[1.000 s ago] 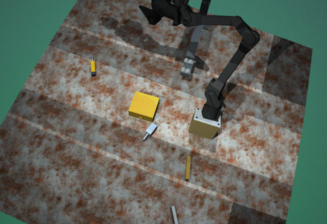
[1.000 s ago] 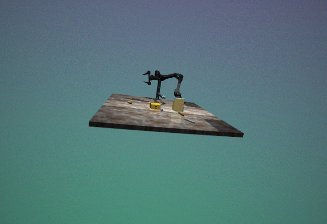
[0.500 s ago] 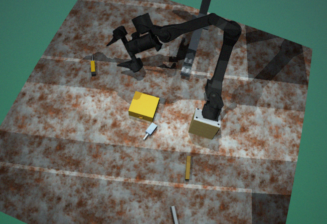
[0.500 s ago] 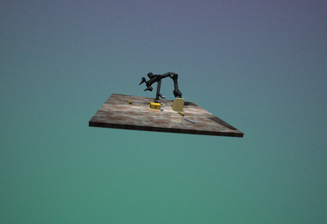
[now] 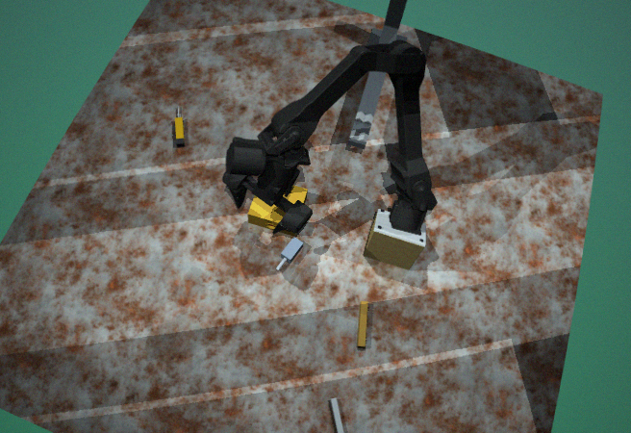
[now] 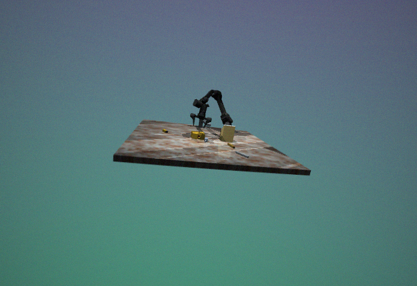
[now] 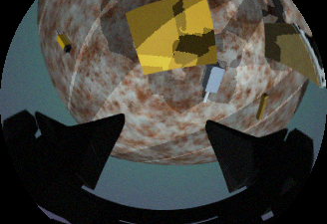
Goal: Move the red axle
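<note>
Top view: the arm (image 5: 409, 117) (image 6: 220, 103) rises from a tan box (image 5: 392, 248) (image 6: 227, 133) (image 7: 289, 51), prob. there as its stand, and bends over so the claw (image 5: 260, 216) (image 6: 199, 126) (image 7: 166, 121) points down at the yellow block (image 5: 263, 209) (image 6: 195, 135) (image 7: 160, 34) mid-desk. That block is prob. the beam. Grey stand (image 5: 374, 84) near the desk's far edge has pale notched bits at its inner end, prob. the V-blocks, set notches-up to cradle the axle. Blue-grey piece w/ a peg (image 5: 291, 248) (image 6: 206, 140) (image 7: 214, 80) lies just beside the block; yellow-and-black piece (image 5: 178, 127) (image 6: 164, 130) (image 7: 63, 41) is off toward the left edge; yellow bar (image 5: 362, 323) (image 6: 231, 145) (image 7: 262, 106) and grey rod (image 5: 337, 415) (image 6: 241, 154) lie toward the near edge. Ext. view: claw hangs above desk height, fingers spread, the block showing a round hole; no red axle visible, so it's prob. inside, tho at this size I can't swear to it. Wrist view: claw released, nothing btwn the fingers, wide prob. to straddle the axle w/o nudging the block. Desk (image 5: 152, 291) (image 6: 151, 148) (image 7: 150, 140) is rust-blotched grey-white w/ pale streaks and hard shadows, dark along its front edge; room is just plain green shading to purple up top.
</note>
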Motion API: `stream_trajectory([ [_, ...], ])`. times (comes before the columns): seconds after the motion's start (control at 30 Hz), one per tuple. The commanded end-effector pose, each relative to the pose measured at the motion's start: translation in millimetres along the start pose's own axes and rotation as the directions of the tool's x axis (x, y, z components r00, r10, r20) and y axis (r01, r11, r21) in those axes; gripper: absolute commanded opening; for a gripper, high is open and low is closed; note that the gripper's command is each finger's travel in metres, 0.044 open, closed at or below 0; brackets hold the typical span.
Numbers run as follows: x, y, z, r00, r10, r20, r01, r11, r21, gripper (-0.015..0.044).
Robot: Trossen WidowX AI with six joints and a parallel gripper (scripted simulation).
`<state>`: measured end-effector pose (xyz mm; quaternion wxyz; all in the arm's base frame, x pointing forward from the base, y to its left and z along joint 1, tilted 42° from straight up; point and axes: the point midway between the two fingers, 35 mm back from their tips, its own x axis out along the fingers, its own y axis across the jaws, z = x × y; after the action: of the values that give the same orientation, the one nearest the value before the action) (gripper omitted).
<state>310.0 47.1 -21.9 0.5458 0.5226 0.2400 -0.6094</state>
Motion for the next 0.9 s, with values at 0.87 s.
stream_trajectory([
  [0.87,59.2,-84.9,32.5,0.938,-0.087,0.335,0.081,0.996,0.030,0.0440],
])
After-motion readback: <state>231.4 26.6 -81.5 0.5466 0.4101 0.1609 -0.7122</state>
